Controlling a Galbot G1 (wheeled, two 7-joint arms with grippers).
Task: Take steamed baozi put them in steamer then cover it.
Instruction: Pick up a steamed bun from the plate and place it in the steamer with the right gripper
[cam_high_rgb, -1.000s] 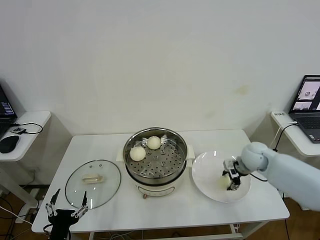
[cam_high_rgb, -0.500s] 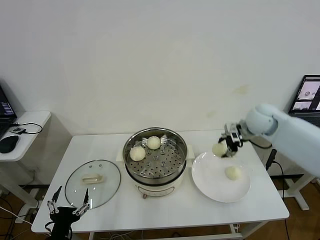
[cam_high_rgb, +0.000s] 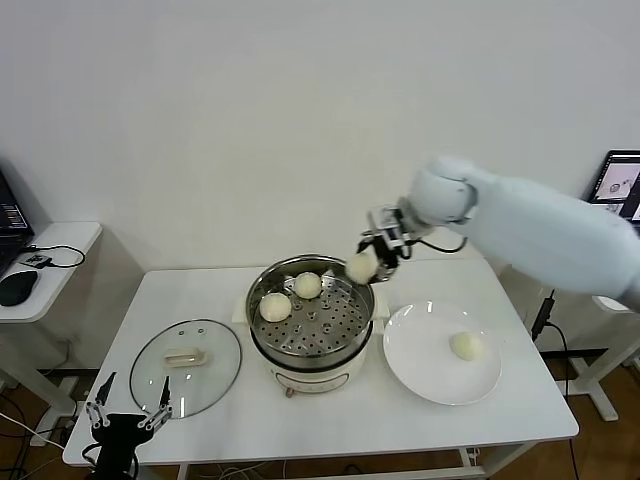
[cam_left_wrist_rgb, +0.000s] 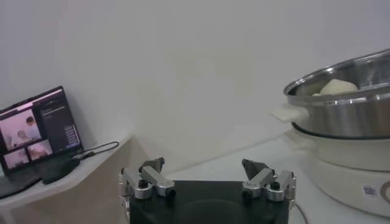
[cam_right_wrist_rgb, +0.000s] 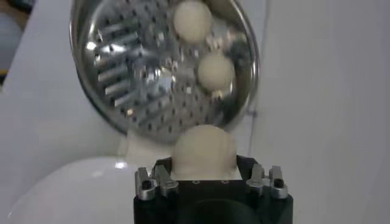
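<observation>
Two smooth cream-white steamed buns (cam_high_rgb: 290, 296) already lie on the perforated tray of the round shiny steel steamer pot (cam_high_rgb: 311, 318), which sits on its cream-white electric base at the centre of the head view. They rest toward the upper-left part of the tray, leaving most of the holed surface bare, which reads as room kept for the buns yet to come. One more cream-white bun (cam_high_rgb: 465, 345) waits on the flat round white plate (cam_high_rgb: 420, 365) at lower right of centre, just beside the pot.

A fourth bun, the carried cream-white bun (cam_high_rgb: 360, 267), hangs above the pot's right rim, just right of centre in the head view. The right gripper (cam_high_rgb: 380, 248) is clamped on it, its jaws set only as far apart as the bun is wide; in the right wrist view the bun (cam_right_wrist_rgb: 203, 152) bulges up between the two finger mounts with the tray and its two buns visible beyond. Judging by this position, the bun is held high so it clears the steel wall before being lowered onto the tray.

The round clear glass lid with metal rim and cream rectangular handle (cam_high_rgb: 186, 365) lies flat on the white table (cam_high_rgb: 330, 415) at lower left, well apart from the pot's mouth, so loading is unobstructed; covering is not yet due. The left gripper (cam_high_rgb: 127, 410) is parked at the bottom left edge, near the lid, its fingers spread wide and holding nothing.
</observation>
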